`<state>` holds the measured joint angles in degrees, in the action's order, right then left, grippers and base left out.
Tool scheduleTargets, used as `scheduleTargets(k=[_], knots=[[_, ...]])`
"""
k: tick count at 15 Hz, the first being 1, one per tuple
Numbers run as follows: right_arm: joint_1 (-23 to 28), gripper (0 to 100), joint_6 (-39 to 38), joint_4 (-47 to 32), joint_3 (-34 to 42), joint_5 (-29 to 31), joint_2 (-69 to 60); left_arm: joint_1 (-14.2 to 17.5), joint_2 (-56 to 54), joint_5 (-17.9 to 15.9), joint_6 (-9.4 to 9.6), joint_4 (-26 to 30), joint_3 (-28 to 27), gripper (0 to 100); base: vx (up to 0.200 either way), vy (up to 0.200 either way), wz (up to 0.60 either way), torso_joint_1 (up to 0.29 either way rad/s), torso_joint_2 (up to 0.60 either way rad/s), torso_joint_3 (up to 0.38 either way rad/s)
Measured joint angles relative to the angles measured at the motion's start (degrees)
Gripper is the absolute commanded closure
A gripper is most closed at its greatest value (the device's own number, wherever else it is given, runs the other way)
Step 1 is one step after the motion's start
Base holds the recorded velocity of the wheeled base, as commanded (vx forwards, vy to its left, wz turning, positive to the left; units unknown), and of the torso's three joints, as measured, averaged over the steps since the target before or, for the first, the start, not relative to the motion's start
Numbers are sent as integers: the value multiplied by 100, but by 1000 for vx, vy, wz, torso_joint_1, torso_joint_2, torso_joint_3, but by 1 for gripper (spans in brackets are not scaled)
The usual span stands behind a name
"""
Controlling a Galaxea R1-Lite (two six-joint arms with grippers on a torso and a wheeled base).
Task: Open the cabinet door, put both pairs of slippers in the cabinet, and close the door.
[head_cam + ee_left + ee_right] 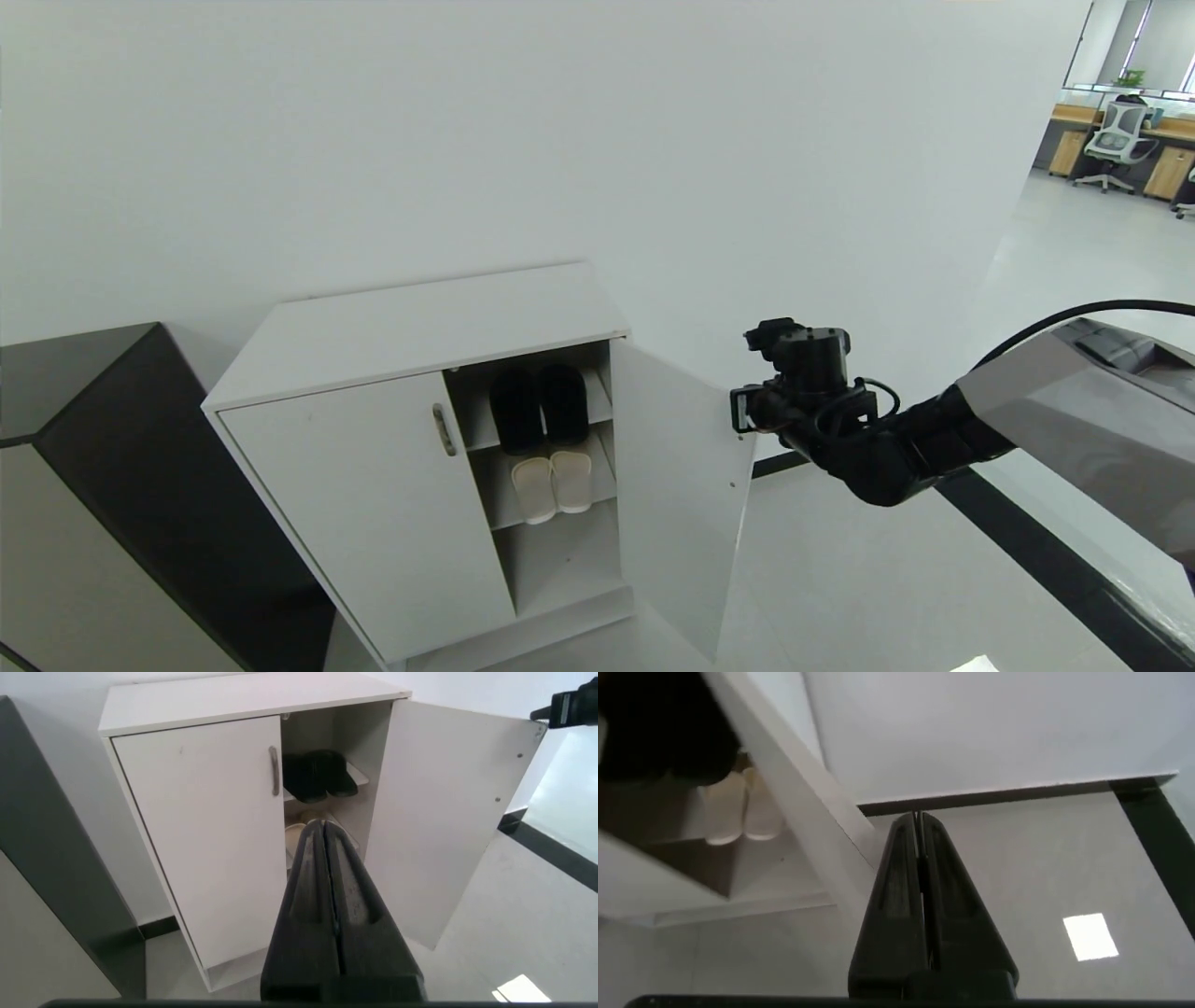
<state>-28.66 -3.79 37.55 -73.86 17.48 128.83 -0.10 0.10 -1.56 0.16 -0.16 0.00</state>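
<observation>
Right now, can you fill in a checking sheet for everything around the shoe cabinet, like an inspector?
Surface: pale floor with a black stripe.
Job's things: white cabinet; left door shut, right door swung open; black slippers on the upper shelf, white slippers on the shelf below.
Clutter: nothing seen.
Tools: left tool shut, held back from the cabinet front; right tool shut, by the open door's outer edge, contact unclear.
Cables: black cable arcing over the right arm.
Surroundings: white wall, dark unit left of the cabinet, office chair far off.
</observation>
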Motion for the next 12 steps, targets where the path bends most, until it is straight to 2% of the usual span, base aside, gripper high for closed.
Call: scheduleTargets(k=[5, 7, 12], knots=[[-800, 100, 21, 197, 892, -27, -755, 0, 0, 0, 0, 0, 0, 100, 0, 0, 0, 0, 0, 0], [-863, 100, 7, 197, 1047, -200, -935, -1, 0, 1, 2, 0, 0, 100, 0, 0, 0, 0, 0, 0], [-896, 100, -15, 213, 1496, -1092, -1304, -1, 0, 6, -6, 2, 0, 100, 0, 0, 0, 0, 0, 0]])
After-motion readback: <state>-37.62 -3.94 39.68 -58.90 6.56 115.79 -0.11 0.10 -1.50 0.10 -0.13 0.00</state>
